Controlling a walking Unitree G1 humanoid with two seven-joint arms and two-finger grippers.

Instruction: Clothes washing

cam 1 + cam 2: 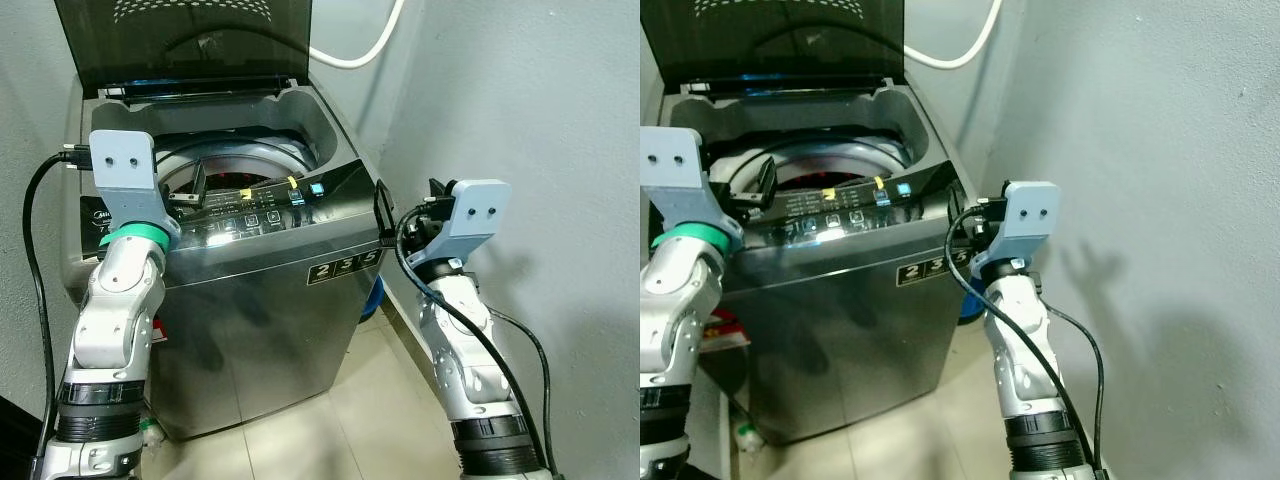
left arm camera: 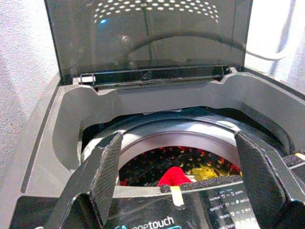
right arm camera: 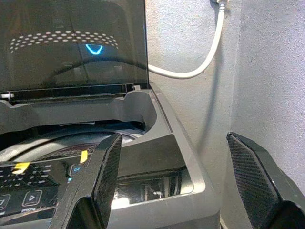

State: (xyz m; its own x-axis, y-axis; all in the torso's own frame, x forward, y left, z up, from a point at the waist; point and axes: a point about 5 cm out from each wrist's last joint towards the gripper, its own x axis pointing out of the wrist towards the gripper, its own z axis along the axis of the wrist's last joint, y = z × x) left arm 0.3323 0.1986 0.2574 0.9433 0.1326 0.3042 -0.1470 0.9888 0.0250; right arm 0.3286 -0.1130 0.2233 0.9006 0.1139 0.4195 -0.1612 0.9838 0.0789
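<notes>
The washer (image 1: 250,300) has its lid (image 1: 190,40) up, with red cloth (image 2: 174,175) inside. The left gripper (image 2: 183,181) and right gripper (image 3: 176,186) both have fingers apart

White hose (image 1: 365,50) curves along the grey wall (image 1: 520,100) in the corner behind the machine, running up to a fitting at the top in the right wrist view. Beige tiled floor (image 1: 370,400) below, with a blue object (image 1: 374,297) partly hidden low down between the machine's side and the wall; what it is can't be told. Small white-and-green item (image 1: 745,435) on the floor by the machine's front corner, and a red-and-white thing (image 1: 722,330) tucked at its other side, both unclear.
</notes>
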